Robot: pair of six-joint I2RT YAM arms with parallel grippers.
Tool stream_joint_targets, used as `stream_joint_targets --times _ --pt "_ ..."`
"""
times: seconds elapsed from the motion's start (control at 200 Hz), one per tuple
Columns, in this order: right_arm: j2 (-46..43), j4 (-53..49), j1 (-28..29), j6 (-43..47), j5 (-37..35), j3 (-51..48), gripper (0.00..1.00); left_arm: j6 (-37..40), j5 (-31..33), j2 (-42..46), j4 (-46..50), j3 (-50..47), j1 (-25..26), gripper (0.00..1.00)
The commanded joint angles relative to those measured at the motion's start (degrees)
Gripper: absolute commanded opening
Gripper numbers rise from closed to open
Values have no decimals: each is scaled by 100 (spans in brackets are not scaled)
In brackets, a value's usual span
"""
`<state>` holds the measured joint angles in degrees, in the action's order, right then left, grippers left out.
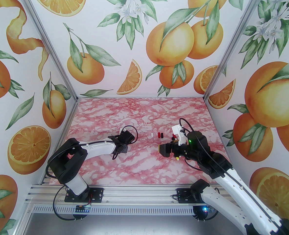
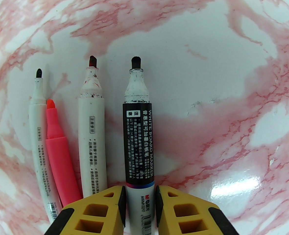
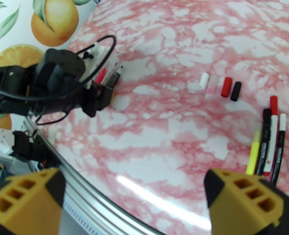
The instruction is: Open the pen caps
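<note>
In the left wrist view, several uncapped pens lie side by side on the pink marble table [image 2: 208, 57]: a thin white pen [image 2: 38, 121], a pink highlighter [image 2: 57, 150], a white marker [image 2: 91, 141] and a black-labelled marker [image 2: 138, 141]. My left gripper [image 2: 139, 194] has a yellow finger close on each side of the black-labelled marker's rear; I cannot tell whether the pads press it. Loose pen caps lie mid-table: white [image 3: 203, 81], red [image 3: 226, 87], black [image 3: 235, 95]. My right gripper [image 3: 134, 187] is open wide above the near table, holding nothing.
Several capped pens lie together at the right: a yellow highlighter [image 3: 254, 153], a black marker [image 3: 265, 136], a red-capped one [image 3: 272, 121] and a white-capped one [image 3: 281, 136]. From above, the caps [image 1: 158, 135] sit between the two arms. Walls close in the back and sides.
</note>
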<state>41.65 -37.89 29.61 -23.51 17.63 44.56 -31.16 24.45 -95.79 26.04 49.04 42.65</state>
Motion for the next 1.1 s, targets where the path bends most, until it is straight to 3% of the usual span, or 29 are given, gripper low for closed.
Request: stream_joint_targets --times 0.0,0.23,0.345,0.48,0.801,1.091 --pt "6 89 4 -3 63 -95 100 -46 59 272 155 80 -42 29" --pt "33 135 10 -137 -24 -140 99 -58 11 825 242 52 -44 29" --pt "63 -23 6 -440 -671 -140 96 -13 -258 1270 195 -16 -46 29" --pt "476 -465 9 -773 -1455 -88 88 99 -1029 1927 -197 -252 -41 33" --pt "1324 -472 -107 -1101 -2207 -287 66 114 -3034 3417 -1516 -1086 -39 36" --pt "1990 0 -752 -1069 -2058 -618 56 60 -3829 3953 -1972 -1338 -46 39"
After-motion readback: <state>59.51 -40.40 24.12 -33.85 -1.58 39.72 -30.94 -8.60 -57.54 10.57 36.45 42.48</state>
